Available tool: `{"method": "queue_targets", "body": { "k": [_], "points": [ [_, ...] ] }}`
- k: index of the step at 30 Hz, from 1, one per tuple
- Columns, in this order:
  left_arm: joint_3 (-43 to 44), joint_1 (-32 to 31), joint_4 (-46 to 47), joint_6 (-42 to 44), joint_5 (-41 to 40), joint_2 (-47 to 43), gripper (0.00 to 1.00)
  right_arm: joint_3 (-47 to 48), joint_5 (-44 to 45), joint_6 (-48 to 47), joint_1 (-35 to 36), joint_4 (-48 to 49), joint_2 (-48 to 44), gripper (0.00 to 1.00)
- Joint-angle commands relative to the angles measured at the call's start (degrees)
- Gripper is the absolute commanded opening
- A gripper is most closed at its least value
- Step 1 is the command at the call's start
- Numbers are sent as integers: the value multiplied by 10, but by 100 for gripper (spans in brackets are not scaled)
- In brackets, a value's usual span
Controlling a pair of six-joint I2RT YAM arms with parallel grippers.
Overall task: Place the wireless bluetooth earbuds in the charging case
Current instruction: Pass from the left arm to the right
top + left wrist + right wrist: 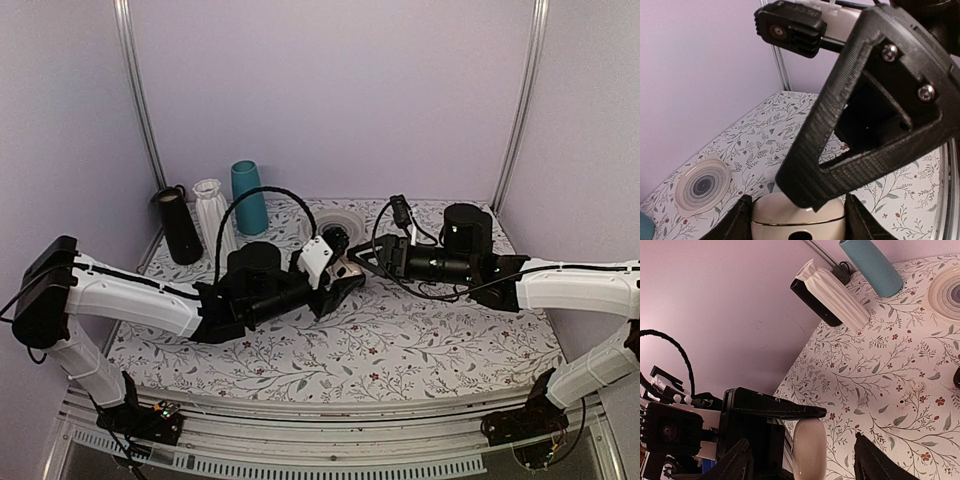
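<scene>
Lilac walls close in at nine, twelve and three o'clock around a table (430, 345) covered with a flowered cloth. Nearest me, at six, a metal rail (330, 425) marks the table's near edge. Past it a broad band of bare cloth runs from seven round to four, the widest room I have.

At the middle my two grippers meet. My left gripper (343, 277), reaching in from eight o'clock, is clamped on the charging case (790, 217), with a finger against each side. My right gripper (362, 258) comes in from three o'clock with its jaws parted. In its own wrist view the case stands between its fingers (737, 462) with a gap on either side. In the left wrist view one finger lies over the case's top, and I cannot tell if it touches.

The case is cream-white, glossy and rounded, with a thin gold line across it and a dark notch below that line.

Just beyond, at twelve, lies a pale ringed disc (345, 218). At ten to eleven, near the far-left corner, stand a black vase (180, 228), a ribbed white vase (212, 215) and a teal vase (248, 197), side by side.
</scene>
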Motion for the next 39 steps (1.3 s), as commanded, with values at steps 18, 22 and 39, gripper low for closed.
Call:
{"method": "queue_targets", "body": {
  "k": [18, 22, 39],
  "points": [
    [29, -8, 15, 16, 13, 18, 8, 18, -64, -9, 4, -19, 22, 39],
    [30, -8, 13, 15, 11, 19, 8, 22, -72, -9, 4, -21, 24, 28],
    [11, -5, -3, -26, 20, -1, 90, 38, -21, -44, 4, -54, -4, 4]
  ]
}}
